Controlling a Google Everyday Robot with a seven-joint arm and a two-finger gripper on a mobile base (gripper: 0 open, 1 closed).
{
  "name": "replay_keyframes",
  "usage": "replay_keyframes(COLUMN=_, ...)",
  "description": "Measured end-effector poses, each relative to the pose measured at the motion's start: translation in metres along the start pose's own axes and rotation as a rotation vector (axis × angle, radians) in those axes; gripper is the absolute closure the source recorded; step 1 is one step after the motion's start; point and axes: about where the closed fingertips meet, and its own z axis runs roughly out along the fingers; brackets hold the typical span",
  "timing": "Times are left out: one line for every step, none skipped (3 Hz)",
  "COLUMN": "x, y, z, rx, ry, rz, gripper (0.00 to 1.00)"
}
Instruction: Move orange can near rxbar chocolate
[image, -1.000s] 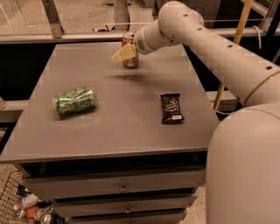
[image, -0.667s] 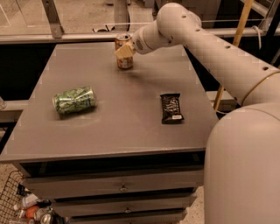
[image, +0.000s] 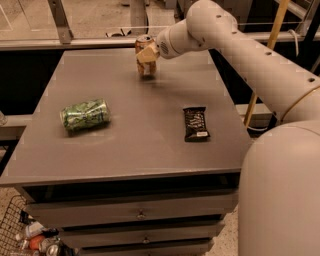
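Orange can upright near worktop far edge (pincer pinching it); rxbar chocolate lies well apart.

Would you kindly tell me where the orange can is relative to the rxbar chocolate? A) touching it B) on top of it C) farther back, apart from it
C: the orange can stands upright farther back, the tool at its upper part, with bare table between it and the rxbar chocolate.

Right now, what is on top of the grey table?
The orange can stands upright near the far edge, partly covered by the gripper at its top. The green can lies on its side; the rxbar chocolate lies flat.
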Motion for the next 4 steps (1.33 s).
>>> replay_keyframes(x=0.000, y=-0.009, z=-0.038, rx=0.042, ry=0.027, rz=-0.016, gripper=1.00)
replay_keyframes(x=-0.005, y=-0.010, z=-0.094, rx=0.117, ry=0.043, rz=-0.026, gripper=1.00)
replay_keyframes(x=0.003, y=0.005, z=-0.141, rx=0.163, ry=0.062, rz=-0.016, gripper=1.00)
replay_keyframes(x=0.025, y=0.020, z=-0.171, rx=0.190, ry=0.083, rz=0.020, gripper=1.00)
